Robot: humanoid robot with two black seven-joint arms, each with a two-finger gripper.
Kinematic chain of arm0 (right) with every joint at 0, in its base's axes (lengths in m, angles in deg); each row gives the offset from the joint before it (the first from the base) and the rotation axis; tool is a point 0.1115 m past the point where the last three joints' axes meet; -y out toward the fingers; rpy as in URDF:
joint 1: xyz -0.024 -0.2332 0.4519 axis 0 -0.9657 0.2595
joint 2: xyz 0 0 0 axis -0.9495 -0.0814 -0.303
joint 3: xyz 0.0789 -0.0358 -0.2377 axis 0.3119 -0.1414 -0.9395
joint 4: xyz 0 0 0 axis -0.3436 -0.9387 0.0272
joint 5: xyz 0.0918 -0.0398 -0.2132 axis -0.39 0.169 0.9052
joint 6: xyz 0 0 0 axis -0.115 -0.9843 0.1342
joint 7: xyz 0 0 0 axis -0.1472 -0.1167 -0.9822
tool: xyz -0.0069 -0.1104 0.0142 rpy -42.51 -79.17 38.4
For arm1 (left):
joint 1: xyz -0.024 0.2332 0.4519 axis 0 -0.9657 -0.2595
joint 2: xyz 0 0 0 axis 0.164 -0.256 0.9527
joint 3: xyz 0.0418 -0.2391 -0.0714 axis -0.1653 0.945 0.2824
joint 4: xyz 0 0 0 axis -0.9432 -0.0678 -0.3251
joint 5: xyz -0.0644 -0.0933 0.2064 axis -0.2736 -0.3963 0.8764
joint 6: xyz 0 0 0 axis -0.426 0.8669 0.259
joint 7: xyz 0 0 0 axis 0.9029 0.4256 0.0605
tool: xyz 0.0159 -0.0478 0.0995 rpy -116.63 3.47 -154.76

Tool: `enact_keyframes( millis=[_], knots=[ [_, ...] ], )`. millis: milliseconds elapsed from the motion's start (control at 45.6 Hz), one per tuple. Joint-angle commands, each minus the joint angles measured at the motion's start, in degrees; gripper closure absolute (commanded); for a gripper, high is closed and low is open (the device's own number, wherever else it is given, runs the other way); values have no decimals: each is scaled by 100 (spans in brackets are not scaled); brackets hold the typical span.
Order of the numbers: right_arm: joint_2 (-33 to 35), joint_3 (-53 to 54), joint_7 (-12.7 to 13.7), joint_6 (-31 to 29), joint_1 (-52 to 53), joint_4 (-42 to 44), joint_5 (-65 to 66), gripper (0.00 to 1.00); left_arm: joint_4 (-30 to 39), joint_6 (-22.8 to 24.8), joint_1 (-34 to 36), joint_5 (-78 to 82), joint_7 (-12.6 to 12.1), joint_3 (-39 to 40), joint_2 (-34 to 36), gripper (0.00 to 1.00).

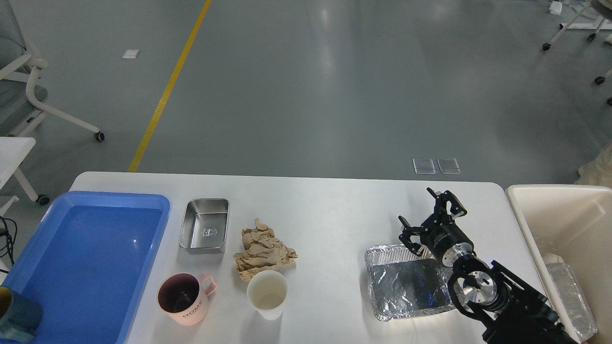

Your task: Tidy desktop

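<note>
The white desktop (330, 210) holds a steel box (204, 225), a crumpled brown paper (262, 252), a pink mug (184, 297), a white paper cup (267, 293) and a foil tray (406, 282). My right gripper (429, 215) is open and empty, hovering over the far right corner of the foil tray. My left gripper is out of view.
A blue plastic tray (86, 258) lies at the left end, with a teal and yellow object (14, 315) at its near corner. A cream bin (564, 239) stands off the right end, with a clear plastic container inside.
</note>
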Motion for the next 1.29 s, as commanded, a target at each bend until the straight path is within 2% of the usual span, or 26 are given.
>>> enact_keyframes(
  millis=[0,132,329,680,834,987,1097,1272],
  knots=[
    [0,0,0,0,-7,-6,0,0,3,36,454,595,-3,-482,-131,0],
    [0,-9,0,0,-16,3,0,0,29,168,762,1334,-3,-746,-263,0],
    [-9,-8,0,0,-16,-15,0,0,73,642,1263,2511,23,-1177,-395,0],
    [-88,-9,-9,9,-16,-15,0,0,258,1978,1861,4287,32,-1291,-826,0],
    [-88,0,-9,0,-16,-24,0,0,258,2541,2431,4727,23,-1844,-826,0],
    [-88,0,-9,0,-7,-24,0,0,249,2574,3082,4912,6,-2670,-869,0],
    [-88,0,-9,0,-7,-24,0,0,214,2574,3548,5236,-3,-3312,-1194,0],
    [-36,0,-9,0,-16,-24,0,0,205,2574,3627,5729,-3,-3603,-1730,0]
  ],
)
